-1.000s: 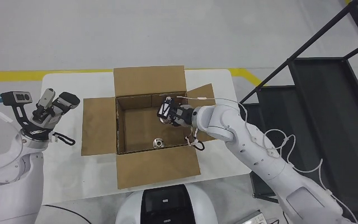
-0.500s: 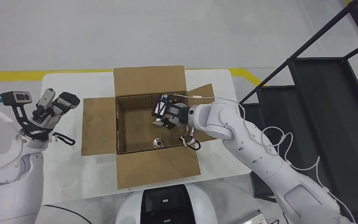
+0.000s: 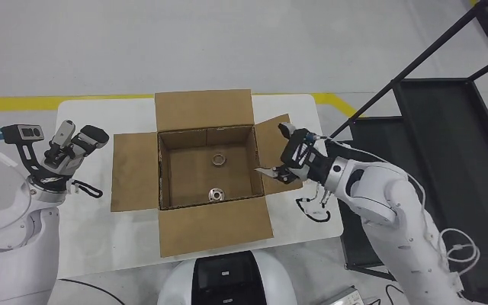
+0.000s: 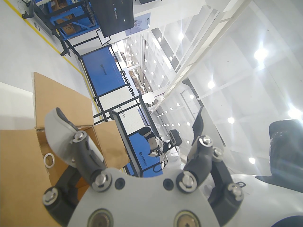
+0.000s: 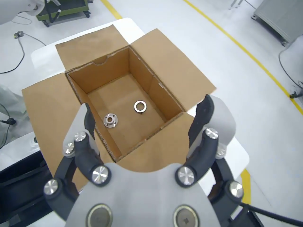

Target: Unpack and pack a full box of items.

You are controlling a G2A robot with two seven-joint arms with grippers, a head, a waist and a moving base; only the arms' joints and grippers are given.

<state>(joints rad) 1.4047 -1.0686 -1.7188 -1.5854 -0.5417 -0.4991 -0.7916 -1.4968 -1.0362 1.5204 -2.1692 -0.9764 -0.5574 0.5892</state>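
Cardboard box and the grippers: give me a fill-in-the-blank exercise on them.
The cardboard box holds ___ metal parts: a ring and a flanged hub.
The box stands on a white ___.
The right gripper is empty, its jaws ___.
The left gripper has its jaws ___ too.
Missing words: two; table; open; open.

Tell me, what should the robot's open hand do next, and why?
Probably move the right gripper away from the box. The gripper is open and empty above a flap beside the opening. The ring lies flat on the box floor, apart from the metal hub, so it seems to be already set down.
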